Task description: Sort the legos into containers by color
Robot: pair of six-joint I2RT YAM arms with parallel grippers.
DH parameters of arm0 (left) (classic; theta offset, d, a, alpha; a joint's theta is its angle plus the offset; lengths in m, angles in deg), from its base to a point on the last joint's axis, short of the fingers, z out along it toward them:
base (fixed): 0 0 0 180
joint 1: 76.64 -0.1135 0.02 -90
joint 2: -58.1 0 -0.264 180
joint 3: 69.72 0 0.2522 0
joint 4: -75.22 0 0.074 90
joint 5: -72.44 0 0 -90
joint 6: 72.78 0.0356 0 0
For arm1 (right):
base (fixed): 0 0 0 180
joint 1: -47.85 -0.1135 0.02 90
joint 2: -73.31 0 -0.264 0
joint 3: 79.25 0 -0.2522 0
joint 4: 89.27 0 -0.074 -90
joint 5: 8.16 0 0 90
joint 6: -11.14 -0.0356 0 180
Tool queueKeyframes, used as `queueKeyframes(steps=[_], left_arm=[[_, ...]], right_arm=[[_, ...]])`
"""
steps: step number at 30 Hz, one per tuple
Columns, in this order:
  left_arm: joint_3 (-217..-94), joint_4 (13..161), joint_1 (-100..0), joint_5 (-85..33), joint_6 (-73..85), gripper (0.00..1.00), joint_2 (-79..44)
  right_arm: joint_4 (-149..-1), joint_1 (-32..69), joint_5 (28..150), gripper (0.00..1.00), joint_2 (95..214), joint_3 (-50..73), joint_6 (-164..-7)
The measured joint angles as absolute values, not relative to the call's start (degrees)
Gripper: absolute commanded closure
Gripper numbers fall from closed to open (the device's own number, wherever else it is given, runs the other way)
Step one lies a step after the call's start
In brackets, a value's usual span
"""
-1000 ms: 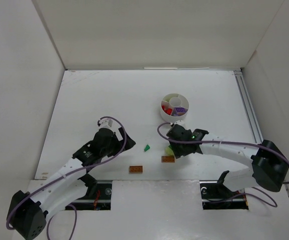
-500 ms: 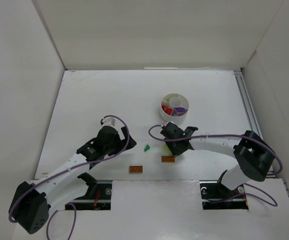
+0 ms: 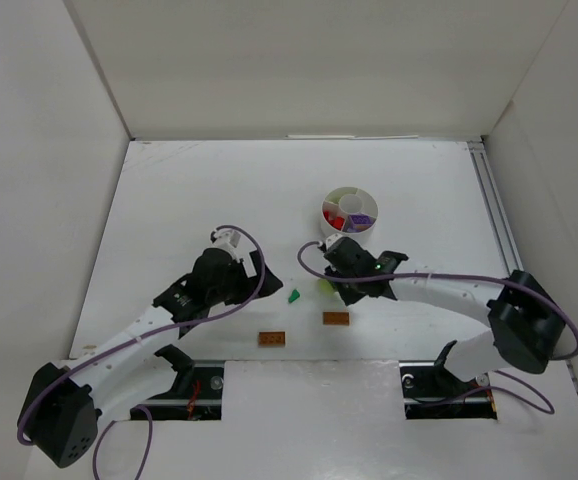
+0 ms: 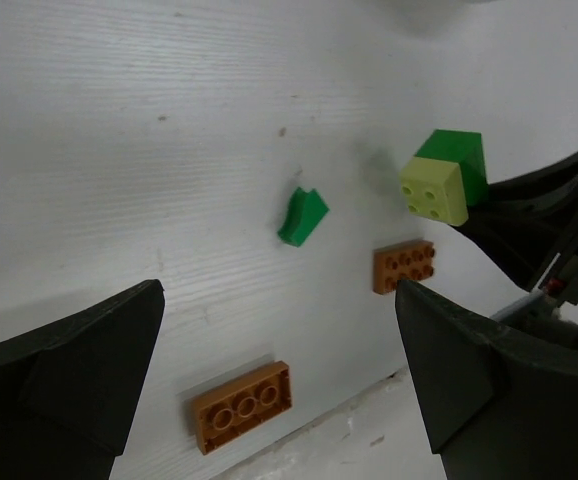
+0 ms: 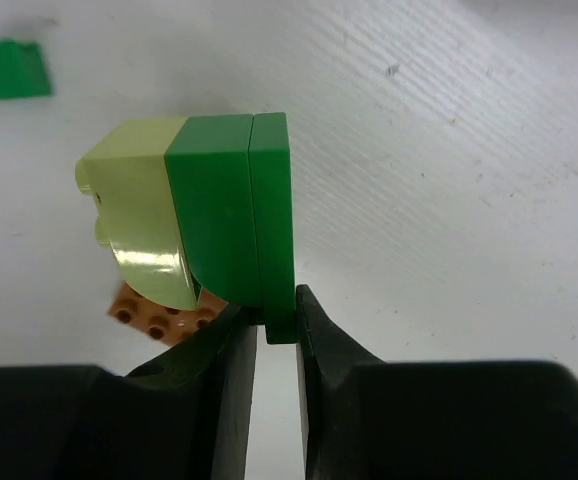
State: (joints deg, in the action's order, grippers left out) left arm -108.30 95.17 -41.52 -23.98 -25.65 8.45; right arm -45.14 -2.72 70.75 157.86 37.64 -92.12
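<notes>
My right gripper (image 5: 277, 322) is shut on a joined lego stack (image 5: 209, 215) of dark green plates and a yellow-green brick, clamping the green edge. In the top view the right gripper (image 3: 331, 282) holds this stack (image 3: 324, 287) just in front of the white dish (image 3: 326, 226), which has red and purple legos in its sections. On the table lie a small green lego (image 4: 302, 217), an orange plate (image 4: 405, 266) and an orange brick (image 4: 242, 406). My left gripper (image 4: 279, 330) hovers wide open behind the orange brick, holding nothing; its place in the top view is (image 3: 255, 272).
White walls box in the table on the left, back and right. A metal rail (image 3: 496, 220) runs along the right side. The arm bases and a white ledge (image 3: 309, 380) occupy the near edge. Purple cables loop off both arms.
The right gripper has shut on the green and yellow-green stack and drawn it left and away from the orange plate. The left gripper has edged forward and right, still open.
</notes>
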Motion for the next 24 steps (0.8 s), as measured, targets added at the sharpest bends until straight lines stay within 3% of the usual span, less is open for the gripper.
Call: queueKeyframes(steps=[8,15,20,24], left_arm=[[-108.4,80.4,-41.5,-35.6,-23.7,0.00,4.8],[-109.2,70.9,-37.7,-39.0,-24.0,0.02,-0.1],[-110.0,67.3,-36.1,-39.2,-24.3,0.06,-0.3],[-110.8,66.1,-35.3,-38.6,-24.5,0.19,-1.0]], right_arm=[[-51.5,-2.7,78.9,0.96,146.6,37.6,-93.8],[-53.8,-2.8,81.5,0.96,145.4,37.4,-96.5],[-52.9,-2.8,81.3,0.96,146.5,36.4,-97.5],[-52.4,-2.8,81.2,0.96,146.8,35.3,-98.2]])
